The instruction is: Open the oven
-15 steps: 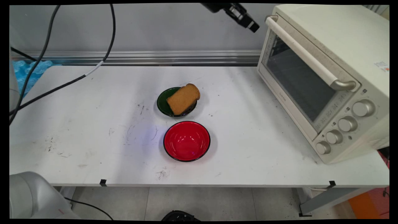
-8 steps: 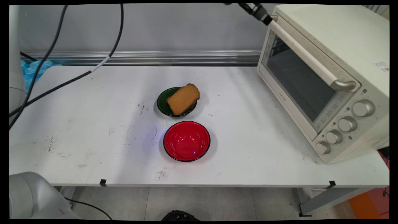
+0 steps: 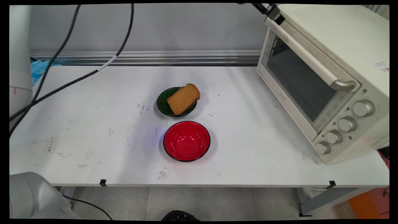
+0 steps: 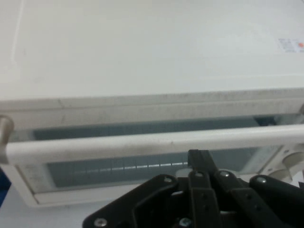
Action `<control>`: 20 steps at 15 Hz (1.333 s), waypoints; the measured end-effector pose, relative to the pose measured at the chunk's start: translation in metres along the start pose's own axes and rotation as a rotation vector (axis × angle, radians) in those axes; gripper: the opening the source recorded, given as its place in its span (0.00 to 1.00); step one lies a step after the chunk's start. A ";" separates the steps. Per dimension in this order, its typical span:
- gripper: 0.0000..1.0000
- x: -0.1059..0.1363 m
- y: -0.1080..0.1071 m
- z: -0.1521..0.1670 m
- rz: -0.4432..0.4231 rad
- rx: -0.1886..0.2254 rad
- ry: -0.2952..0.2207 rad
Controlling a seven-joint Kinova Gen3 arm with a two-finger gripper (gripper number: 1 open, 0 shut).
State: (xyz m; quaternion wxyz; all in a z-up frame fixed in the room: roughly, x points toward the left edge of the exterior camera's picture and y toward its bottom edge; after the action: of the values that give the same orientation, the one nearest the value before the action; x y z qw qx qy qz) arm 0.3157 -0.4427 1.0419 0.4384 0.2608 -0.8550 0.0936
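My black gripper (image 3: 274, 14) is at the top edge of the main view, right at the far end of the toaster oven's handle (image 3: 298, 49). In the hand view the gripper (image 4: 197, 156) is shut with nothing between its fingers, and its tip sits just below the cream handle bar (image 4: 142, 142), close to it or touching it. The cream toaster oven (image 3: 326, 77) stands on the right of the table with its glass door (image 3: 295, 84) closed. Most of the arm is out of the picture.
A slice of brown bread (image 3: 182, 99) leans in a small green bowl (image 3: 163, 102) at the table's middle. A red bowl (image 3: 186, 141), with nothing in it, sits just in front of it. Black cables (image 3: 62, 87) hang over the table's left part.
The gripper has moved right, from the wall side to the far end of the oven's handle. The cables swung right with it. The bowls, the bread and the oven have not moved.
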 end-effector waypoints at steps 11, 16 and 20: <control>0.00 0.019 -0.006 0.044 0.008 0.005 0.021; 0.00 0.018 -0.009 0.063 -0.002 0.007 0.019; 0.00 0.016 -0.011 0.077 -0.010 0.006 0.019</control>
State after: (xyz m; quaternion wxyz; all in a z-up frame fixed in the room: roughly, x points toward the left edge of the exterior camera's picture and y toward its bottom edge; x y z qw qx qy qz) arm 0.2596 -0.4882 1.0077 0.4461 0.2653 -0.8493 0.0963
